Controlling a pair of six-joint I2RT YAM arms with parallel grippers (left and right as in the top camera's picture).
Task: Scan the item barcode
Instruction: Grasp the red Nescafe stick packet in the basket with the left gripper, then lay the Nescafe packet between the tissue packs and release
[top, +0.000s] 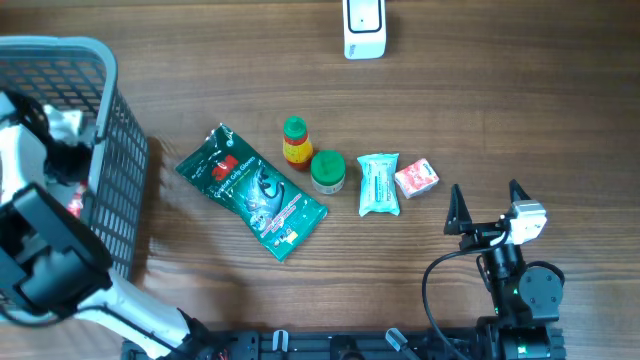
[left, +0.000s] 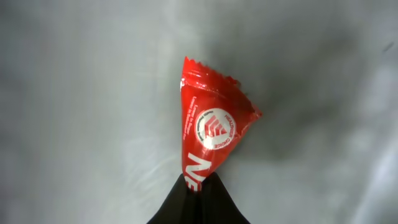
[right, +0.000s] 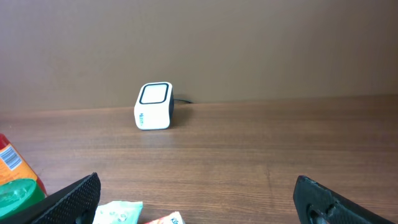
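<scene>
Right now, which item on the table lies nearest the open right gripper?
The small red-and-white packet, at the right end of the row, beside the pale green pouch.

- Pinched in my left pincer (left: 198, 190): the red packet (left: 210, 124), glossy, crinkled plastic film.
- Beneath my right pincer (right: 198, 200): the table (right: 261, 155), matt, grained wood.
- Well ahead of it: the scanner (right: 153, 107), smooth white plastic with a dark-edged pale top.
</scene>
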